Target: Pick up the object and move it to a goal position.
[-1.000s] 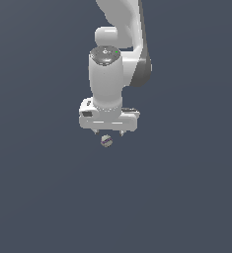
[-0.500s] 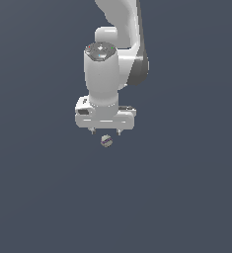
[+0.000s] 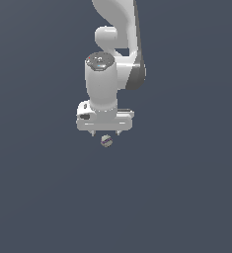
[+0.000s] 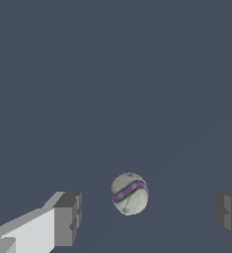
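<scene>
Clearly the gripper (image 3: 105,133) was spread wide and held nothing: on the wrist view I saw one grey pad (image 4: 68,219) and the other (image 4: 229,211) standing well apart, with the ball (image 4: 130,193) between them and touching neither. On the exterior view the ball (image 3: 106,141) sat just below the fingertips, on the plain dark floor (image 3: 186,197), almost under the middle of the hand. I judged the step in hand to be the final lowering before the grasp. To do it well I wanted the pads brought level with the ball's widest part, since a round thing squeezed above its middle would likely pop downward and roll away. It looked slightly nearer one pad, so I reckoned a small sideways correction would help both pads meet it together. The ball was pale grey-white, mottled, with a purplish band across it; the pads were blocky, flat-faced and matte grey.
</scene>
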`<state>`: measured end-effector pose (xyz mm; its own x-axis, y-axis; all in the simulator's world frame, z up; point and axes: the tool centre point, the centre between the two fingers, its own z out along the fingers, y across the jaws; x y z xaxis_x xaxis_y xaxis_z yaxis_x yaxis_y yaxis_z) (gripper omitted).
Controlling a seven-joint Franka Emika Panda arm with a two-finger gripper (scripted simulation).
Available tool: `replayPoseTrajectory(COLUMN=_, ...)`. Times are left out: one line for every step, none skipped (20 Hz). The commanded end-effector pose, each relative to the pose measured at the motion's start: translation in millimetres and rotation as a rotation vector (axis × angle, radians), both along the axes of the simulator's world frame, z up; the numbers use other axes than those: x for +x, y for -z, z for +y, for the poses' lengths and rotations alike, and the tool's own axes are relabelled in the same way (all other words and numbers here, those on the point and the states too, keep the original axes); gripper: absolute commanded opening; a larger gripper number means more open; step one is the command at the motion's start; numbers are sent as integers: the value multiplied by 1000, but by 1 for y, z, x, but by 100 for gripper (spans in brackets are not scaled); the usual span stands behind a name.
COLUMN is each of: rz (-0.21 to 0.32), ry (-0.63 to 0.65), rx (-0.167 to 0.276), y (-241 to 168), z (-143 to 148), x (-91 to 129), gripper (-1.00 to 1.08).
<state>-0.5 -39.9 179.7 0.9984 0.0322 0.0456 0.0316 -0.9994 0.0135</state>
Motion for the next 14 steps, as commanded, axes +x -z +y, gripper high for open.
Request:
replayPoseTrajectory(rz=6, ry=-39, rx=-1, y=12, z=-1, x=-6, gripper=100)
replayPoseTrajectory(rz=9, ry=-57, rx=-1, y=17, z=-2, x=-9, gripper=100)
replayPoseTrajectory(rz=12, ry=-77, rx=-2, y=23, z=-3, x=-12, gripper=100)
replayPoseTrajectory(rz=15, ry=-98, rx=-2, y=29, z=-3, x=-15, gripper=100)
replayPoseTrajectory(rz=18, ry=-120, rx=-2, y=36, z=-4, x=-19, gripper=100)
replayPoseTrajectory(rz=22, ry=-143, rx=-2, y=42, z=-5, x=-22, gripper=100)
replayPoseTrajectory(rz=25, ry=-165, rx=-2, y=48, z=-5, x=-26, gripper=100)
replayPoseTrajectory(rz=28, ry=-185, rx=-1, y=54, z=-6, x=-30, gripper=100)
replayPoseTrajectory(rz=30, ry=-204, rx=-1, y=59, z=-6, x=-33, gripper=100)
replayPoseTrajectory(rz=33, ry=-222, rx=0, y=64, z=-7, x=-36, gripper=100)
replayPoseTrajectory(rz=35, ry=-238, rx=0, y=68, z=-7, x=-39, gripper=100)
replayPoseTrajectory(rz=37, ry=-254, rx=1, y=72, z=-7, x=-42, gripper=100)
replayPoseTrajectory(rz=39, ry=-267, rx=1, y=76, z=-7, x=-45, gripper=100)
replayPoseTrajectory(rz=41, ry=-280, rx=2, y=79, z=-8, x=-47, gripper=100)
